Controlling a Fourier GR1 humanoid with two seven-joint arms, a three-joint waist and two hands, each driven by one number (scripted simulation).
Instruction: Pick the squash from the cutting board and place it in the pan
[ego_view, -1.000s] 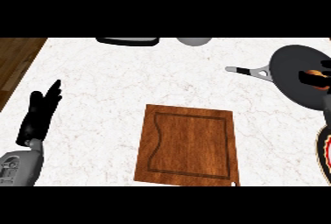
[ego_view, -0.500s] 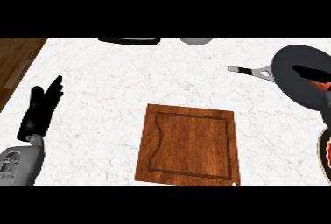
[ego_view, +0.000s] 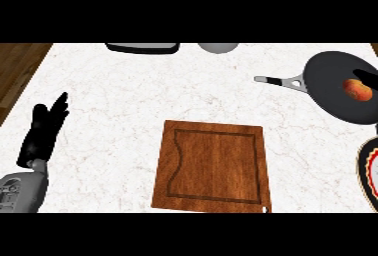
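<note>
One squash (ego_view: 358, 89) sitting in the pan (ego_view: 332, 75), cutting board (ego_view: 212, 167) bare on the worktop (ego_view: 133, 95). Left hand (ego_view: 44, 132) resting at left edge, fingers straight.

The left hand (ego_view: 44, 132) shows at the left side of the head view, black, with its fingers straight and held together, pointing up and slightly to the right, at rest and holding nothing. Below it the grey left forearm (ego_view: 21, 192) comes in from the lower left corner and joins the hand at a narrow wrist. A dark sliver at the far right edge may be part of the right hand, but it is too little to tell.
</note>
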